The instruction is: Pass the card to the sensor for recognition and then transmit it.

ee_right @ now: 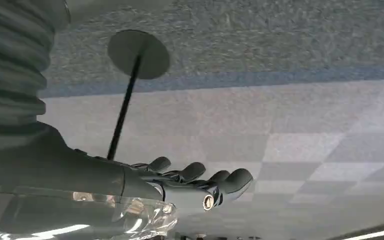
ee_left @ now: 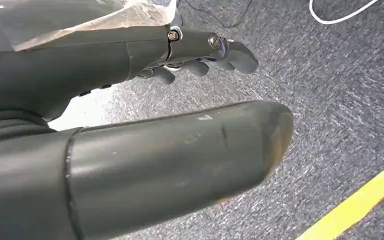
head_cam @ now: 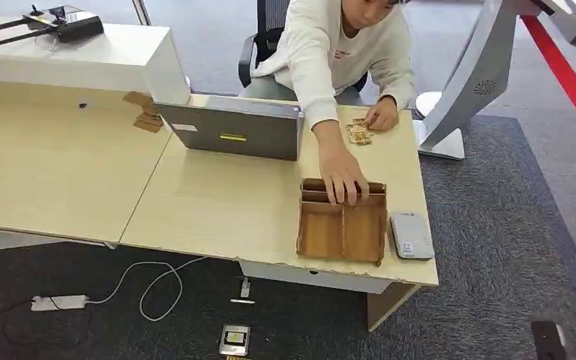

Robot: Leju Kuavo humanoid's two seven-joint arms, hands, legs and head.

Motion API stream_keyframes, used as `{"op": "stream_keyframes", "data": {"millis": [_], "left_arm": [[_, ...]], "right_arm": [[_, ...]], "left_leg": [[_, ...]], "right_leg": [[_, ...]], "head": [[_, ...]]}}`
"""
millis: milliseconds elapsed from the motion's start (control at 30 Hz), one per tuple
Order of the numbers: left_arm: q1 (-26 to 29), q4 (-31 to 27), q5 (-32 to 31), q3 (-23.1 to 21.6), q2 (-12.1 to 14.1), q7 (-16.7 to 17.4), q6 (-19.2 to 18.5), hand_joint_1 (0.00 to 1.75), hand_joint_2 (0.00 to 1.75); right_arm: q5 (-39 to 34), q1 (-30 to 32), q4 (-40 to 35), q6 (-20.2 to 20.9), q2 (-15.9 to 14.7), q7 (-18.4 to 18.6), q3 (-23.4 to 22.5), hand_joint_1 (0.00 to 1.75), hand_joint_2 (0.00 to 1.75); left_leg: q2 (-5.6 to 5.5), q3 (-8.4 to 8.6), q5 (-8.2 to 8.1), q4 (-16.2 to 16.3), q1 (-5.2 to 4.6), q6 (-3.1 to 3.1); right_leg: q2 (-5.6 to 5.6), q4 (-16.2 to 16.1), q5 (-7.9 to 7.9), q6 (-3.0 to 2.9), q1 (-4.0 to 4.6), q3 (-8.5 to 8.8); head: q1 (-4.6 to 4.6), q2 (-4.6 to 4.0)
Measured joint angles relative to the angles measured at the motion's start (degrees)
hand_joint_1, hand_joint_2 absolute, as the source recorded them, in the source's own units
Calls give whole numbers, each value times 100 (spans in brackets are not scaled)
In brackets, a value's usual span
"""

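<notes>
Two compartments of a wooden tray [head_cam: 343,229] on the tabletop [head_cam: 217,206] are reached by a person's hand [head_cam: 343,182]; cards [head_cam: 358,133] lie beyond, the sensor [head_cam: 411,235] beside. The left hand [ee_left: 200,52] hangs empty, fingers loosely apart; likewise the right hand [ee_right: 200,182]. A card should be pinched by its edge

- I see an open grey laptop [head_cam: 232,129] standing on the light wooden desk [head_cam: 210,202].
- Behind the laptop, a person in a white sweatshirt [head_cam: 341,49] sits on a dark office chair [head_cam: 266,30].
- On the carpet in front of the desk, well apart from the laptop, a white cable [head_cam: 150,285] runs to a white power strip [head_cam: 58,302].
</notes>
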Motion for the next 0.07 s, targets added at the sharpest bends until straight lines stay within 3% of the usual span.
{"op": "stream_keyframes", "data": {"millis": [67], "left_arm": [[-1,0,-52,0,0,0,-2,0,0]], "right_arm": [[124,50,68,194,37,240,0,0,175]], "left_leg": [[0,0,0,0,0,0]], "right_leg": [[0,0,0,0,0,1]], "head": [[0,0]]}}
